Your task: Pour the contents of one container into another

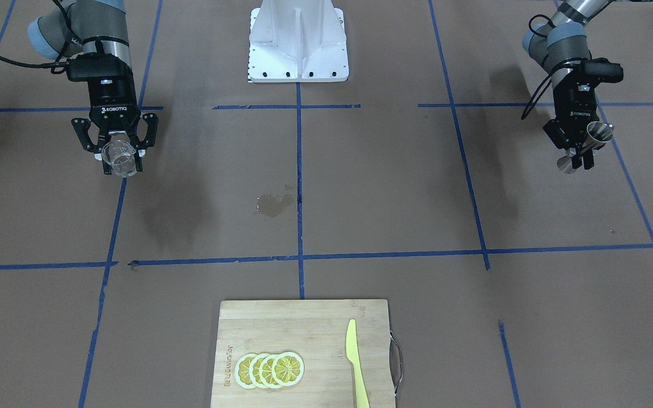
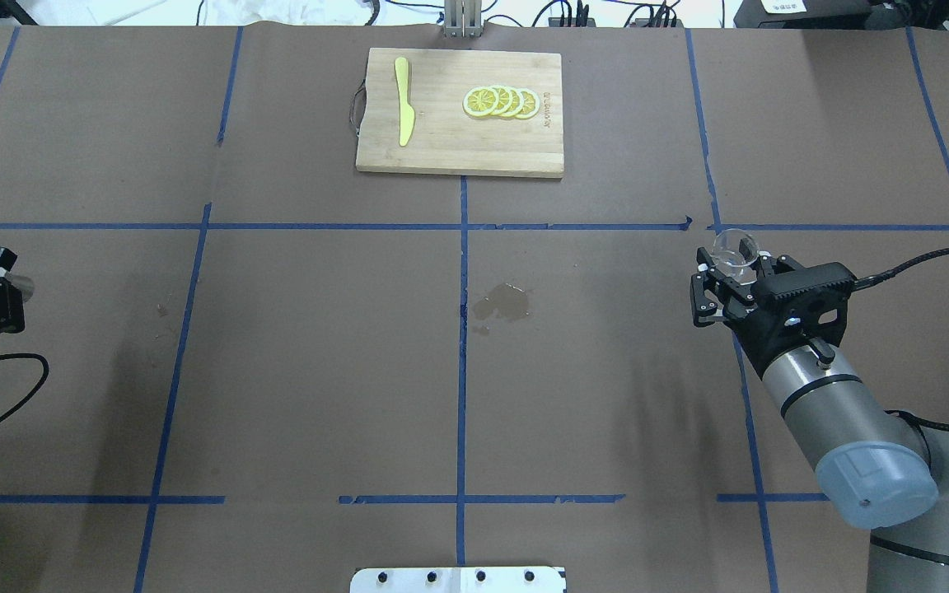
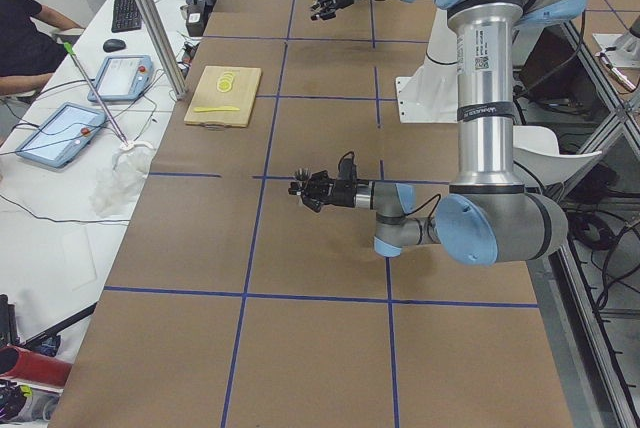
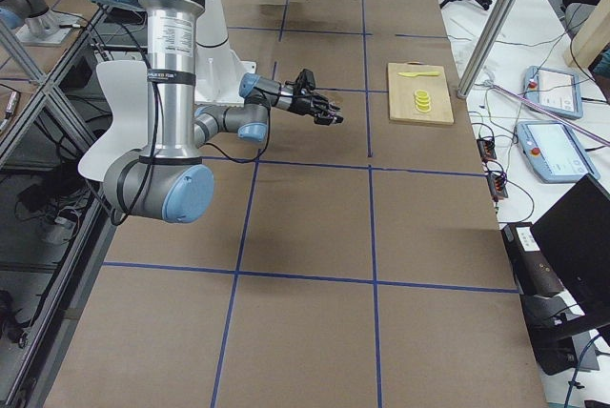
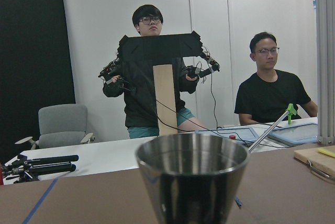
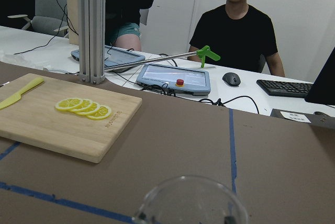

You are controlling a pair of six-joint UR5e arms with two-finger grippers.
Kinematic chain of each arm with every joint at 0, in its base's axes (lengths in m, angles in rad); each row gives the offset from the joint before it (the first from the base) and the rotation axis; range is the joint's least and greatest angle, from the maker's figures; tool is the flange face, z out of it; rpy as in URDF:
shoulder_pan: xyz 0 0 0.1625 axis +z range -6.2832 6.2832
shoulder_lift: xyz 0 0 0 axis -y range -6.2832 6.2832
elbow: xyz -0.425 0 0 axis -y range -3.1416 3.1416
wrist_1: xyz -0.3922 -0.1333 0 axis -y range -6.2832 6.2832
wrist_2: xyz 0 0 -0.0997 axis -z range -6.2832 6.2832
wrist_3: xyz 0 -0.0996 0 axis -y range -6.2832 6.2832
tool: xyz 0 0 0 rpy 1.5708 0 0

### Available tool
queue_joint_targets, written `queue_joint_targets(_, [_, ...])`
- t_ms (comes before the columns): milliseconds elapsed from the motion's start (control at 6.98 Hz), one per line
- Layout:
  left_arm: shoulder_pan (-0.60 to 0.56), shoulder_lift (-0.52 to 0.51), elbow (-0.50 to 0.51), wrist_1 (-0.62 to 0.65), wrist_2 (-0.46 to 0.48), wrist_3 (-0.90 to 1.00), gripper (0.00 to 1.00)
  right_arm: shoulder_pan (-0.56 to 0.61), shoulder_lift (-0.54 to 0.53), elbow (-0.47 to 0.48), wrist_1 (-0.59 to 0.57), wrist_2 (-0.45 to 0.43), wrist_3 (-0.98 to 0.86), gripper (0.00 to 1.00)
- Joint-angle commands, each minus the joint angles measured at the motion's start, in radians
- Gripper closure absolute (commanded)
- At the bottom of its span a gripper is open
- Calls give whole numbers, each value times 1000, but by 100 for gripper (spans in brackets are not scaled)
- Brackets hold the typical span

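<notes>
Closest to you, filling the bottom of the left wrist view, is the steel jigger point(image 5: 192, 182), its open upper cone facing up. Your left gripper point(image 1: 579, 154) is clamped around its narrow waist and holds it above the table point(image 1: 394, 187), out at the robot's left edge. Whether anything is inside the cone, you cannot tell.

Far across on the robot's other side, your right gripper point(image 1: 122, 154) has its fingers point(image 1: 137, 163) closed against the sides of the clear glass cup point(image 1: 117, 158), also lifted off the surface. From the right wrist camera you see only its rim at the bottom edge, and its contents cannot be made out. Cup and jigger are well apart.

Between them, beside the centre line of blue tape point(image 1: 299, 187), a small wet patch point(image 1: 274, 204) darkens the brown paper.

Farther out, toward the far side of the table, a wooden cutting board point(image 1: 304, 331) carries a row of overlapping lemon slices point(image 1: 270, 369) and a yellow-green knife point(image 1: 356, 362) lying apart from them.
</notes>
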Motion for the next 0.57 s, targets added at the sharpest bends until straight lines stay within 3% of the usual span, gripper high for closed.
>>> queue_joint_targets(0, [4,12,78,6,21,-32,100,-2,2,-12,0,0,0,100])
queue_joint_targets(430, [10,12,70,41,-51,-27,100,-3,5,-27,0,2,0,100])
